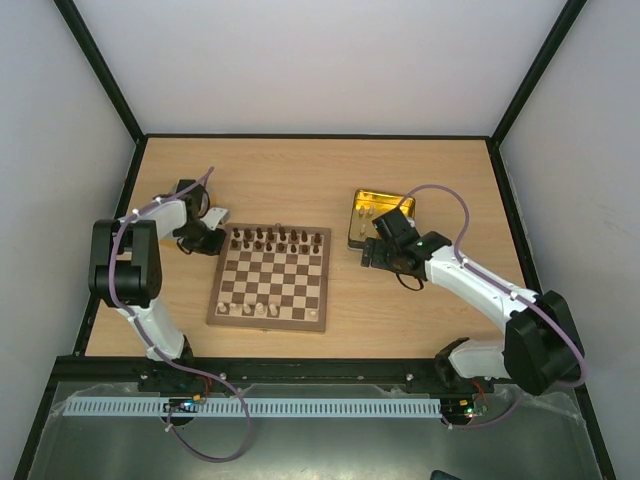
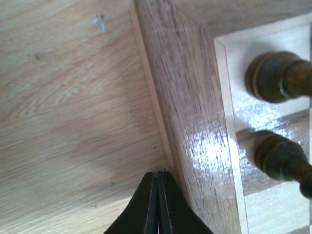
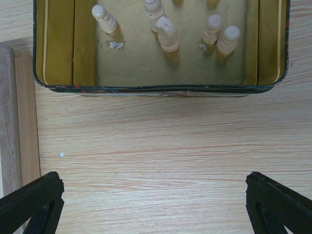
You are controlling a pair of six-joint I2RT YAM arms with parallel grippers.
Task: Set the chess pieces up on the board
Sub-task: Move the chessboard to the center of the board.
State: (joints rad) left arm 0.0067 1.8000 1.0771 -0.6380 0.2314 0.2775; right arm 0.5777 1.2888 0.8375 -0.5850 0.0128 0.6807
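The cream pieces in the tray are small turned wood — light, stiff, smooth enough to slip, easy to tip; I would pinch one across its narrow stem, above the base. Dark pieces fill the far rows of the board; a few cream ones stand on its near row. The right claw hangs spread wide and empty over the desk, just short of the tray. The left claw is pressed closed on nothing, beside the board's edge.

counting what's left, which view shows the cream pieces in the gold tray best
Right wrist: the cream pieces appear large and separate inside the gold tray. Top external shows them as tiny specks; left wrist shows none.
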